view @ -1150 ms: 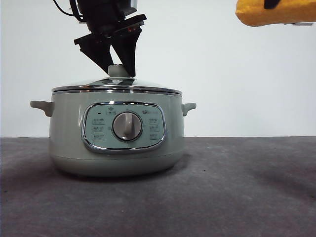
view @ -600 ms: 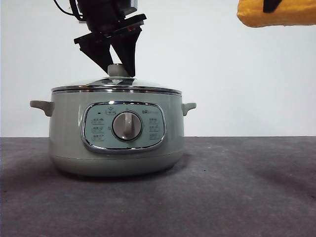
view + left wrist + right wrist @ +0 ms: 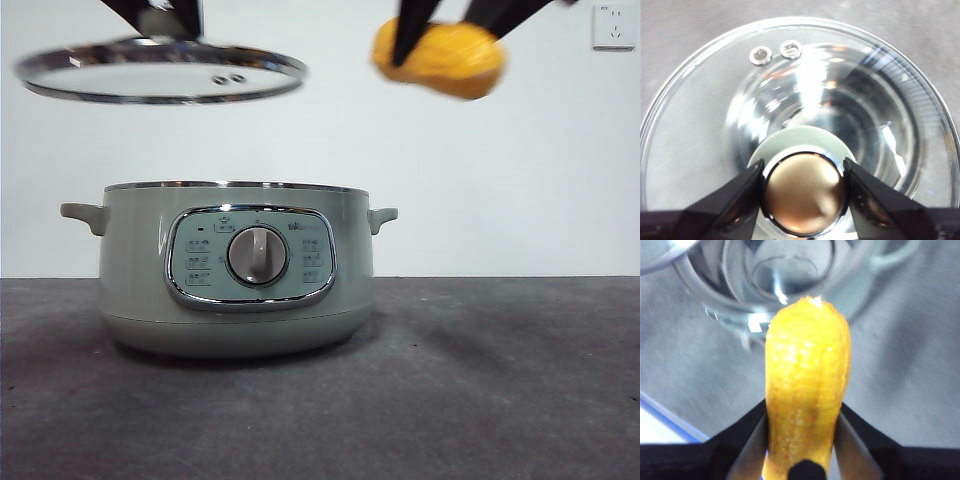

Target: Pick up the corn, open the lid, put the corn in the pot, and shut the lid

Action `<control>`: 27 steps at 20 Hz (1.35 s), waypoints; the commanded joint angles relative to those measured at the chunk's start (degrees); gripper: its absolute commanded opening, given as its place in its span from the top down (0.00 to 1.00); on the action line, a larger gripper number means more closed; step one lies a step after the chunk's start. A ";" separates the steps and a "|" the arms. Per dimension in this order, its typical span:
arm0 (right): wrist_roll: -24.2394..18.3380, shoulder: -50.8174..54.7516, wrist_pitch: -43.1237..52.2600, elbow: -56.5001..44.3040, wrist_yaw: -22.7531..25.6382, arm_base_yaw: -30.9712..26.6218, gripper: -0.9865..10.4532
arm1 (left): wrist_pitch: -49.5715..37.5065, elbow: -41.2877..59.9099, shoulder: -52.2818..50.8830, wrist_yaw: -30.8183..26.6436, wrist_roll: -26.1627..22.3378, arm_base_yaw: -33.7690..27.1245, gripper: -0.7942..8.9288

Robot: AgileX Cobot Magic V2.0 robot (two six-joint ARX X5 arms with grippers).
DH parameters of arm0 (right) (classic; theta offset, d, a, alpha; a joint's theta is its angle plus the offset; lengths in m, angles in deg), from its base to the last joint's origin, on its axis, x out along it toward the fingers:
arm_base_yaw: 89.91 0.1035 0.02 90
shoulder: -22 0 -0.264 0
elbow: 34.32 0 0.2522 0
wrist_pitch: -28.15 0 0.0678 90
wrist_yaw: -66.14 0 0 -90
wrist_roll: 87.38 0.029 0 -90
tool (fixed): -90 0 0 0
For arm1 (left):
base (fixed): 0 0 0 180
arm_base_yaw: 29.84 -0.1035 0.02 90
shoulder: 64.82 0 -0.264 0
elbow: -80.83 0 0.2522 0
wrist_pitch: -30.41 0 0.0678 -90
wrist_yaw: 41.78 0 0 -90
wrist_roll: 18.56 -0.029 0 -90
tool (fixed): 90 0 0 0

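Note:
The pale green pot [image 3: 236,268] stands open on the dark table, its dial facing the front view. My left gripper [image 3: 803,186] is shut on the knob [image 3: 804,192] of the glass lid [image 3: 160,70], holding it in the air above and left of the pot; the gripper shows at the top of the front view [image 3: 160,15]. My right gripper [image 3: 801,430] is shut on the yellow corn [image 3: 806,390]. In the front view that gripper [image 3: 445,30] holds the corn [image 3: 440,58] high, above and just right of the pot's right handle. The right wrist view shows the open pot [image 3: 785,280] beyond the corn's tip.
A wall socket [image 3: 612,25] sits on the white wall at the upper right. The dark grey table [image 3: 500,390] stretches in front of and to the right of the pot.
The left gripper has lifted the lid off the pot, up and to the left. The right gripper has brought the corn leftward and lower, toward the pot.

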 commanded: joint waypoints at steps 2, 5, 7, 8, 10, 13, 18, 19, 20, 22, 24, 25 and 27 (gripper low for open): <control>-0.68 -9.66 3.30 8.24 -1.38 0.00 0.92 | 1.49 -0.26 -5.44 0.00 -0.52 -3.91 0.93; -1.40 -18.75 4.94 17.59 -1.77 0.00 0.92 | 3.85 -0.26 -9.55 0.02 -0.74 -7.63 0.93; -2.08 -24.79 5.66 24.22 -2.34 0.00 0.92 | 5.16 -0.26 -11.85 0.04 -1.01 -9.84 0.93; -2.27 -27.78 5.66 27.50 -2.47 0.00 0.92 | 5.99 -0.26 -12.87 0.04 -1.22 -10.78 0.93; -2.38 -33.90 5.70 33.48 -2.45 0.00 0.92 | 7.56 -0.26 -14.29 0.07 -1.90 -12.13 0.93; -2.43 -40.81 5.68 38.23 -2.43 0.00 0.92 | 8.33 -0.26 -15.17 0.07 -2.43 -13.22 0.93; -2.40 -48.41 8.20 39.32 -2.47 0.00 0.92 | 8.66 -0.26 -15.32 0.26 -2.36 -14.08 0.93; -2.43 -49.24 8.22 39.32 -2.45 0.00 0.92 | 8.66 -0.26 -15.30 0.26 -2.21 -14.08 0.93; -2.40 -50.10 8.17 39.32 -2.71 0.00 0.92 | 8.63 -0.26 -15.30 0.26 -2.16 -14.08 0.93; -2.40 -51.25 7.98 39.32 -3.41 0.04 0.92 | 8.63 -0.26 -15.30 0.26 -2.16 -14.08 0.93; -2.43 -51.60 6.99 39.30 -3.78 0.04 0.92 | 8.63 -0.26 -15.30 0.24 -2.16 -14.08 0.93; -2.43 -51.60 6.62 39.30 -3.80 0.04 0.92 | 8.63 -0.26 -15.30 0.24 -2.14 -14.08 0.93; -2.40 -51.60 5.73 39.30 -5.51 0.04 0.92 | 8.61 -0.26 -15.30 0.26 -1.95 -14.08 0.93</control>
